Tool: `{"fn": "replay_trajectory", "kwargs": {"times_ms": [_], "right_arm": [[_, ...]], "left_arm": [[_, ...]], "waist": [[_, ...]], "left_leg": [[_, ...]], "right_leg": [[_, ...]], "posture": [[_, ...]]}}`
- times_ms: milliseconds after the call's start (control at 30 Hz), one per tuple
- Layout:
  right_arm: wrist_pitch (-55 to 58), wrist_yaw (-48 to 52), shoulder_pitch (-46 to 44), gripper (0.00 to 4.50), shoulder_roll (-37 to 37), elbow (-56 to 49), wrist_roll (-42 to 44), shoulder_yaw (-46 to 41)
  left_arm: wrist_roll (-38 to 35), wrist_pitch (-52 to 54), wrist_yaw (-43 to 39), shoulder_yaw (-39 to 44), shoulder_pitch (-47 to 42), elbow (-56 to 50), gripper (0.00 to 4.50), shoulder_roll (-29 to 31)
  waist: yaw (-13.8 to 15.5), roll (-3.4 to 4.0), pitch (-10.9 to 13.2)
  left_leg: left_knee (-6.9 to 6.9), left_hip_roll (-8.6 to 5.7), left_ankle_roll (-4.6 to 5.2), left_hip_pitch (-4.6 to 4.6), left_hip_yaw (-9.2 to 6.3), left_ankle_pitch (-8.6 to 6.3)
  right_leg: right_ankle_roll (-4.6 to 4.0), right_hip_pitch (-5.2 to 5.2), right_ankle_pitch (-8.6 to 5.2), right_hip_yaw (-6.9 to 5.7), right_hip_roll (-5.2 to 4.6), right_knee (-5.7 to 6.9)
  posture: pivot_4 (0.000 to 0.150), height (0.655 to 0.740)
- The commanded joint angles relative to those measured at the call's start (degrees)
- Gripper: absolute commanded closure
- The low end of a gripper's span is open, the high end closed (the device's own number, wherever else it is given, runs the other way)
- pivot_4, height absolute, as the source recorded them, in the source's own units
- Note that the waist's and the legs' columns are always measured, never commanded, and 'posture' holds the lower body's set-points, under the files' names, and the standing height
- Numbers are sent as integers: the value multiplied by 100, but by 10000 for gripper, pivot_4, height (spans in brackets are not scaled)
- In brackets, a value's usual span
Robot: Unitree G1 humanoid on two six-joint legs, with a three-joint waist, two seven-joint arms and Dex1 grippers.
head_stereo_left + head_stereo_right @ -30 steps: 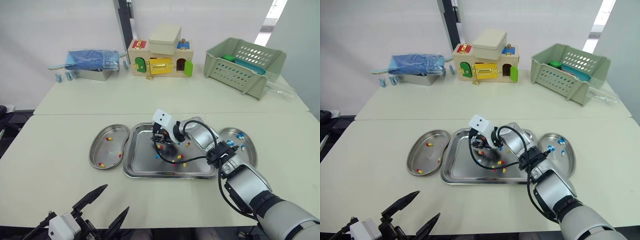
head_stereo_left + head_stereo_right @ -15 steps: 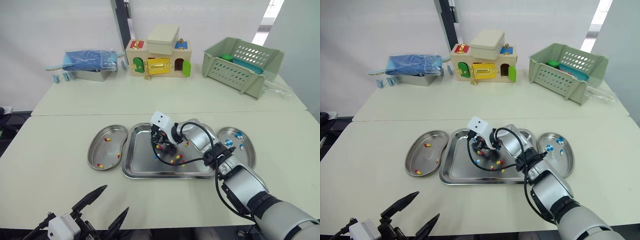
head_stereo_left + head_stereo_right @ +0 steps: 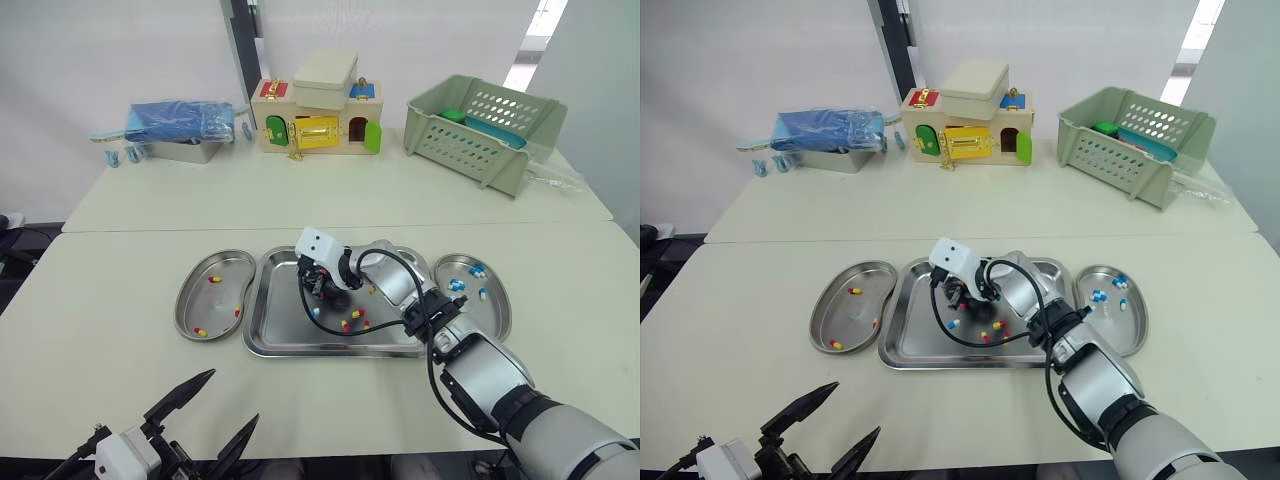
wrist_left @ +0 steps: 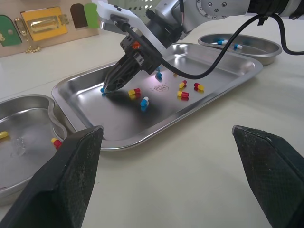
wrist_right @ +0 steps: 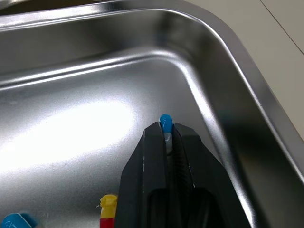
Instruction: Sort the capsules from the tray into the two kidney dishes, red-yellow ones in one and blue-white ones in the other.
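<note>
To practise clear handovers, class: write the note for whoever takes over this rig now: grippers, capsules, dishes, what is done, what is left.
Right gripper: jaws shut on a blue-white capsule, low in the tray.
Left gripper: open, empty, nearer the robot than the tray.
Done: three red-yellow capsules lie in the left kidney dish; a few blue-white capsules in the right kidney dish.
Left: carry the held capsule to the right kidney dish, then sort the loose red-yellow capsules and loose blue-white capsules out of the tray.
</note>
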Motion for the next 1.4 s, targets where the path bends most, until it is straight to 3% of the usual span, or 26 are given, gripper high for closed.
{"fn": "replay_trajectory", "kwargs": {"times_ms": [33,233,400,667,800,1100,1367,1400], "right_arm": [[26,48,61,44676,39,-50,-17,-27],[177,290,102,44676,34,-330,180,-161],[818,832,277,44676,-323,-1452,780,-606],[2247,2002,1339,44676,-2400,-4419,2286,-1725],[2475,2283,2023,44676,-3529,-5111,2852,-2524],[1988,2226,3650,44676,-5336,-5033,2881,-3811],[1004,1801,4313,44676,-5401,-4558,2388,-3416],[989,1782,4308,41724,-5394,-4510,2419,-3420]], "left_arm": [[-1,-22,46,-29,29,-157,0,34],[6,-6,66,-31,9,-160,0,46],[-12,-1,66,-25,32,-201,0,59],[-75,-35,-54,-116,54,-267,0,155],[-158,0,-141,-110,-53,-250,0,278],[-264,26,-412,-217,-329,-134,0,498],[-359,145,-532,-210,-661,24,0,617],[-369,154,-538,-188,-692,42,0,626]], "waist": [[0,0,0],[1,0,0],[16,0,1],[163,-1,0],[208,0,1],[224,-2,2],[196,-3,2],[196,-3,2]], "left_leg": [[0,0,0,0,0,0],[0,0,0,0,0,0],[1,0,0,-5,0,0],[2,-1,2,-15,-1,-1],[3,-1,2,-19,2,-1],[5,-1,3,-8,7,-2],[6,-1,3,-1,9,-2],[6,-1,3,-1,9,-1]], "right_leg": [[0,0,0,0,0,0],[0,1,0,0,0,0],[0,1,0,0,0,0],[0,6,0,-4,-1,-12],[0,8,0,-5,-2,-14],[0,27,0,-5,-2,-19],[1,34,0,-3,-2,-18],[1,34,0,-4,-2,-18]], "posture": [[1500,7400],[1500,7400],[1500,7400],[1500,7400],[1500,7400],[1500,7400],[1500,7400],[1500,7400]]}}
